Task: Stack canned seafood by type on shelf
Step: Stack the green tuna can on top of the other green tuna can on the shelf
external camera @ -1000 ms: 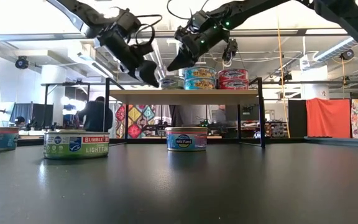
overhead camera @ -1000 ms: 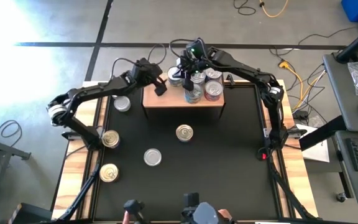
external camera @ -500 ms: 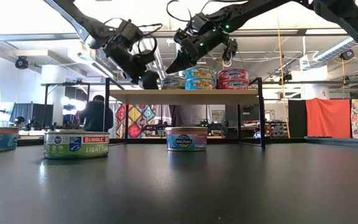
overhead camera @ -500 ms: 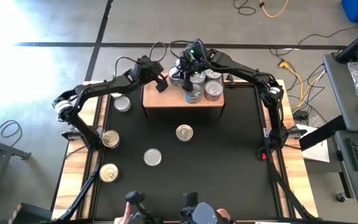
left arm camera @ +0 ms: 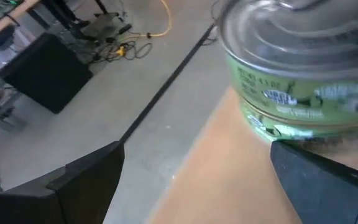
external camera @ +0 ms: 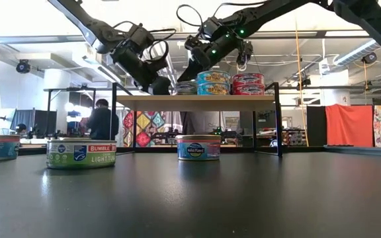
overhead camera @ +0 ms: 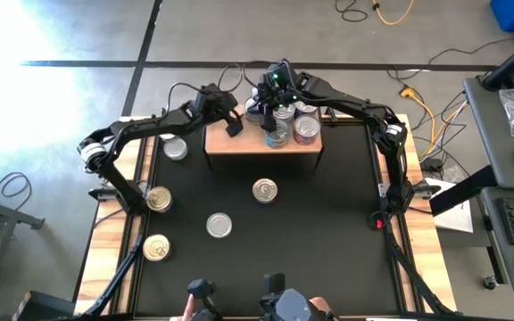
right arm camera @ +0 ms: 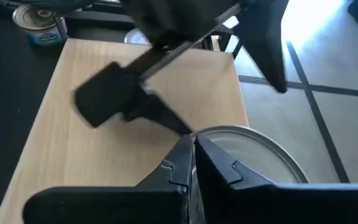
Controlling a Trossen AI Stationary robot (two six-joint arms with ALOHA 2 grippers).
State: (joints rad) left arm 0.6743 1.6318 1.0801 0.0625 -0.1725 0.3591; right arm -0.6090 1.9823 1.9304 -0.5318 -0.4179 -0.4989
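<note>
The shelf [overhead camera: 239, 143] holds several canned seafood tins [overhead camera: 279, 134] stacked on its right half, blue and red labelled in the low view [external camera: 213, 82]. My left gripper [overhead camera: 231, 122] hovers open over the shelf's left half, holding nothing. In the left wrist view its fingers [left arm camera: 86, 180] point at a two-high stack of green-labelled tins [left arm camera: 297, 81] on the shelf [left arm camera: 222, 174]. My right gripper [overhead camera: 266, 96] is shut above the back-left tins, its tips [right arm camera: 191, 163] over a silver lid [right arm camera: 247, 149].
Loose tins lie on the black table: one beside the shelf's left end [overhead camera: 175, 149], two by the left edge [overhead camera: 159, 198] [overhead camera: 156, 247], and two in the middle [overhead camera: 265, 190] [overhead camera: 219, 225]. A person [external camera: 101, 122] stands in the room behind.
The left gripper has edged a little further over the shelf toward the tins. The right gripper has barely moved.
</note>
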